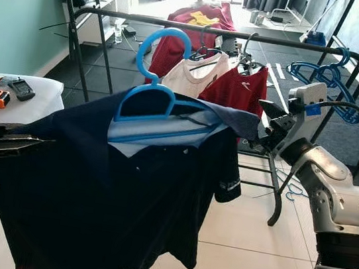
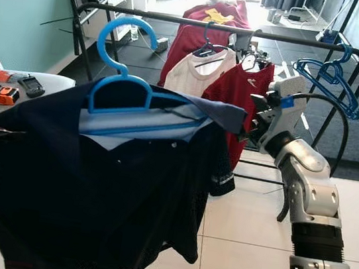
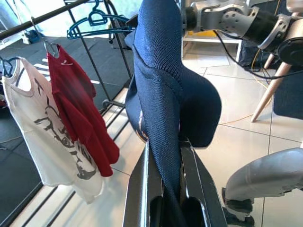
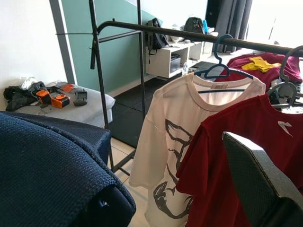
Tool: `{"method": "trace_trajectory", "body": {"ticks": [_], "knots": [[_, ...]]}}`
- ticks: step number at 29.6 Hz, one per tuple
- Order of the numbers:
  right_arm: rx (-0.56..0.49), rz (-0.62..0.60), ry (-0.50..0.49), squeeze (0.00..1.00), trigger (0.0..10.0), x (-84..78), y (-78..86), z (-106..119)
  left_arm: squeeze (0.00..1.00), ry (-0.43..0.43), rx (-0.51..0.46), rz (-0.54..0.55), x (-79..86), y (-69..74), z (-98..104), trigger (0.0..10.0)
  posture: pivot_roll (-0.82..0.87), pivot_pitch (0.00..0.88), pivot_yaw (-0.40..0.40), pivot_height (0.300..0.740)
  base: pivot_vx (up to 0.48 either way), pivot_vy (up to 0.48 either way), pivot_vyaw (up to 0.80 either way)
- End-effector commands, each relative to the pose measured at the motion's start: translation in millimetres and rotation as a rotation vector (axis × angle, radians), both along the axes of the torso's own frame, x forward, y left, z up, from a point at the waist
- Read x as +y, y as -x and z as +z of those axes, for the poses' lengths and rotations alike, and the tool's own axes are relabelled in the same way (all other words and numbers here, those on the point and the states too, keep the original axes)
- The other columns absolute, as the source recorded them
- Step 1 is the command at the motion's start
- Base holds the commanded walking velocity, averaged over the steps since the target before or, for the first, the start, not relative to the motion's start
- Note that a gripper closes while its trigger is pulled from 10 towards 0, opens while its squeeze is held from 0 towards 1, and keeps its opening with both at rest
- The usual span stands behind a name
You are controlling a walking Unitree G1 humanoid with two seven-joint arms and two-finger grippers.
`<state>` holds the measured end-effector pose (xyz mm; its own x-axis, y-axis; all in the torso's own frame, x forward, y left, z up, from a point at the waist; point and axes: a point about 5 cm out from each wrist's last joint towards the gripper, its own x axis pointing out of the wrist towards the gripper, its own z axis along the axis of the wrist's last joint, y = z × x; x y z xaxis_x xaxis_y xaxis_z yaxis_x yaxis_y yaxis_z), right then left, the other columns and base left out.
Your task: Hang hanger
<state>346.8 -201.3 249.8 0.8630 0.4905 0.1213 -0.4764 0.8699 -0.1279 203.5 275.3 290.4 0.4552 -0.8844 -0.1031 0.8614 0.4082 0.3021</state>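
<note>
- Currently my left gripper (image 3: 165, 198) has its jaws pinched on the fabric of the navy polo shirt (image 1: 111, 192), at the sleeve end farthest from the rack.
- Navy polo shirt sits on the blue hanger (image 1: 154, 97), held in the air in front of the clothes rack (image 1: 220, 32); the hook is upright, below the rail and not on it.
- My right gripper (image 1: 270, 130) is at the shirt's other shoulder, close to the rack; its jaws are spread.
- On the rail: white T-shirt (image 1: 191, 76) and red T-shirt (image 1: 239, 89) side by side; empty blue hangers (image 1: 328, 78) at the rail's right end.
- White table (image 1: 34, 97) stands left of the rack with orange and black items on it.
</note>
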Motion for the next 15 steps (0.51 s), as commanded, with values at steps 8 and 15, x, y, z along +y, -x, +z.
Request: {"method": "trace_trajectory", "body": {"ticks": [8, 15], "knots": [[-0.007, -0.062, -0.045, 0.0, 10.0, -9.3, -3.6, 6, 0.0, -0.279, 0.105, 0.136, -6.2, -17.5, -47, 10.0, -0.11, 0.045, 0.02, 0.74, 0.0, 0.0, 0.0], [-0.005, -0.063, -0.046, 0.0, 10.0, -9.2, -4.0, 6, 0.0, -0.329, 0.093, 0.144, -16.2, -23.7, -55, 10.0, -0.11, 0.047, 0.019, 0.74, 0.0, 0.0, 0.0]]}}
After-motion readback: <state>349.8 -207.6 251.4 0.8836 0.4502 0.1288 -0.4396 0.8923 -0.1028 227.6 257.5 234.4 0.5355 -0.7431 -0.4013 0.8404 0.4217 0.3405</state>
